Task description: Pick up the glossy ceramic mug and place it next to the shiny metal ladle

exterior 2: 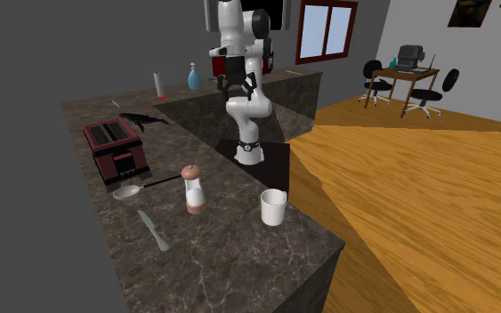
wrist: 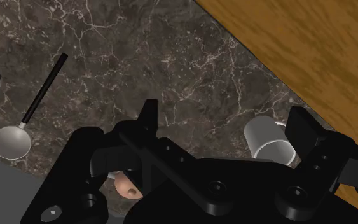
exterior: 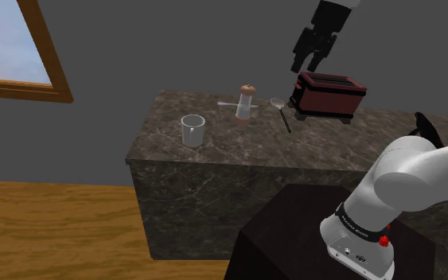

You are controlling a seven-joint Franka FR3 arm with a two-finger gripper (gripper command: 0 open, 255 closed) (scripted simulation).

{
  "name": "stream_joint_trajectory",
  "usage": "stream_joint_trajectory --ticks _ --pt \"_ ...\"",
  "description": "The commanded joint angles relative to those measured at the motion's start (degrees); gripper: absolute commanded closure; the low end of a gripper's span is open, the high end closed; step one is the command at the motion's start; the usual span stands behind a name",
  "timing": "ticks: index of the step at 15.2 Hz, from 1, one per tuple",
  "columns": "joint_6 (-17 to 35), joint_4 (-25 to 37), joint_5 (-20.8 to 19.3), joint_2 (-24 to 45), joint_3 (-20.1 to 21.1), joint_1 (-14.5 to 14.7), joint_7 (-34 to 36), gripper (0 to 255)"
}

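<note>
Though upright, shaker (exterior: 246,103) between mug (exterior: 192,130), ladle (exterior: 278,103).

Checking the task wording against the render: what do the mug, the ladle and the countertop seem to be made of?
Mug: plain pale grey-white, smooth, with a faint sheen; ceramic is plausible but not evident. Ladle: light silvery bowl that looks like metal, thin black handle of unclear material. Countertop: dark stone, marble-like, going by its pale veins.

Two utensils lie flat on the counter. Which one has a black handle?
The ladle, next to the dark red toaster: its bowl is silvery, its handle black. The knife is plain grey all over.
</note>
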Motion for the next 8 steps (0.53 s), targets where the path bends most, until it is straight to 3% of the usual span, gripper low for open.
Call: stream_joint_trajectory --ticks 1,8 --pt "0.0 0.0 0.0 0.0 0.0 0.0 0.0 0" --pt "12.38 -1.97 1.23 10.21 2.62 1.46 0.98 0"
